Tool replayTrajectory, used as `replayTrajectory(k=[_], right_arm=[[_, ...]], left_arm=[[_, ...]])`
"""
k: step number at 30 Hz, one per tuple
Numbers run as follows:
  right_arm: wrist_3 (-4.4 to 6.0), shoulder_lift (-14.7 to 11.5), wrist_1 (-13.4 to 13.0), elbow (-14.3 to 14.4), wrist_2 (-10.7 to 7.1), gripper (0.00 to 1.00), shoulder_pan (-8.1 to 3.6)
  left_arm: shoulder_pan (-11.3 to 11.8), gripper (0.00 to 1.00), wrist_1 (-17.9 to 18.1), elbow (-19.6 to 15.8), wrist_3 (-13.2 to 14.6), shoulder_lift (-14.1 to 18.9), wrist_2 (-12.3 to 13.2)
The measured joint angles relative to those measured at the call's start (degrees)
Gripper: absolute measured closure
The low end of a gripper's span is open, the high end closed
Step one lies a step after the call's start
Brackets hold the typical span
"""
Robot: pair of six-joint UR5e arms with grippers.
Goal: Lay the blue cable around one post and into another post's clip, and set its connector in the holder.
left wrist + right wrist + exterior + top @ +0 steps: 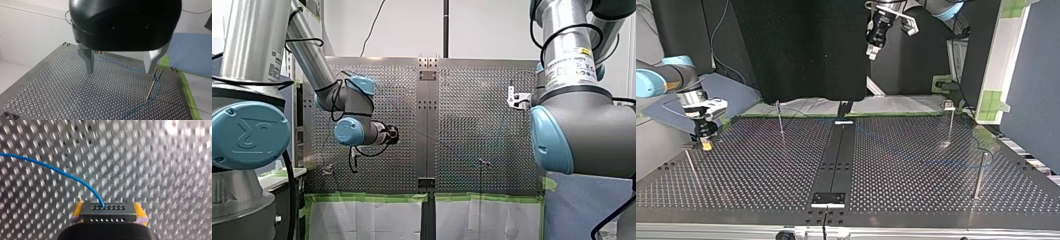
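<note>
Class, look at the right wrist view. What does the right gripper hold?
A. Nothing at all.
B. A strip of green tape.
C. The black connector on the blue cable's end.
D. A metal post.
C: the connector sits clamped between the right gripper's yellow pads, with the blue cable running out of it.

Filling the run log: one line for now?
right fingers: shut on connector | left fingers: open, raised | blue cable: beside clip post
</note>
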Motion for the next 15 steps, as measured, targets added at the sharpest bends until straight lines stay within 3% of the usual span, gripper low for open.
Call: replayTrajectory(k=[3, 6, 11, 15], right_arm=[[-1.19, 0.0, 0.2, 0.0, -0.05, 1.00, 1.08], [-1.70, 0.0, 0.4, 0.0, -0.06, 1.00, 1.50], [-1.73, 0.0, 0.6, 0.0, 0.17, 1.00, 2.02], [-1.46, 0.0, 0.7, 0.0, 1.45, 1.00, 1.99]], left_arm=[[0.0, 0.00, 0.1, -0.2, 0.0, 0.0, 0.0], [0.1, 0.00, 0.4, -0.4, 0.0, 0.0, 0.0], [0.2, 0.00, 0.5, -0.4, 0.0, 0.0, 0.0], [0.2, 0.00, 0.6, -0.5, 0.1, 0.0, 0.0]])
